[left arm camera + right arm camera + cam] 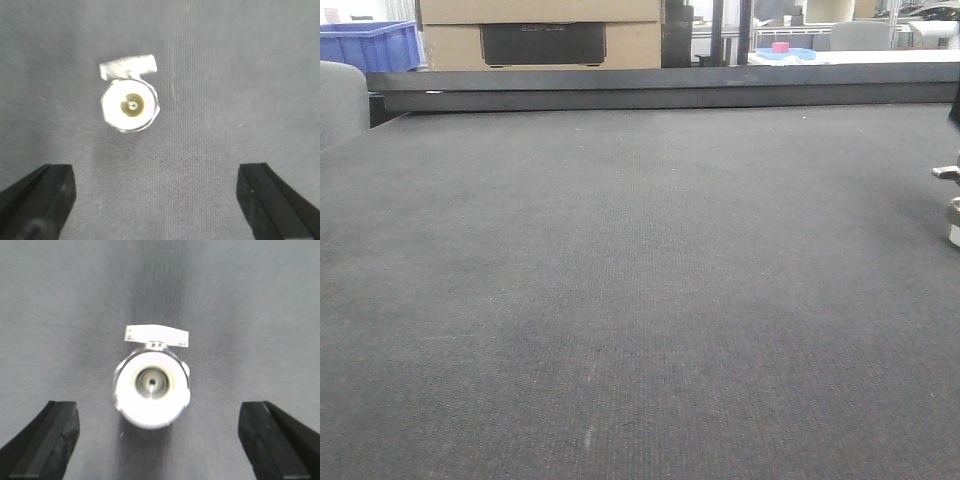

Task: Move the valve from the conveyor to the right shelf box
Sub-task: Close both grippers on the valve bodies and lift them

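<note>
A silver valve (151, 387) stands upright on the dark grey conveyor (60, 315), its flat lever pointing to the far side. My right gripper (157, 440) hangs over it, open, with the valve just ahead of the gap and both black fingers (45, 440) well clear of it. The left wrist view also shows a valve (130, 102) on the belt. My left gripper (155, 197) is open above it, and that valve sits ahead and left of the gap. In the front view, a valve (950, 205) is cut off by the right edge. The right shelf is out of view.
The conveyor (620, 300) fills the front view, with a dark rail (650, 88) along its far side. Beyond it stand a blue plastic box (370, 45) at the far left and a tan cardboard box (540, 30). A grey rounded object (340, 100) sits at the left edge.
</note>
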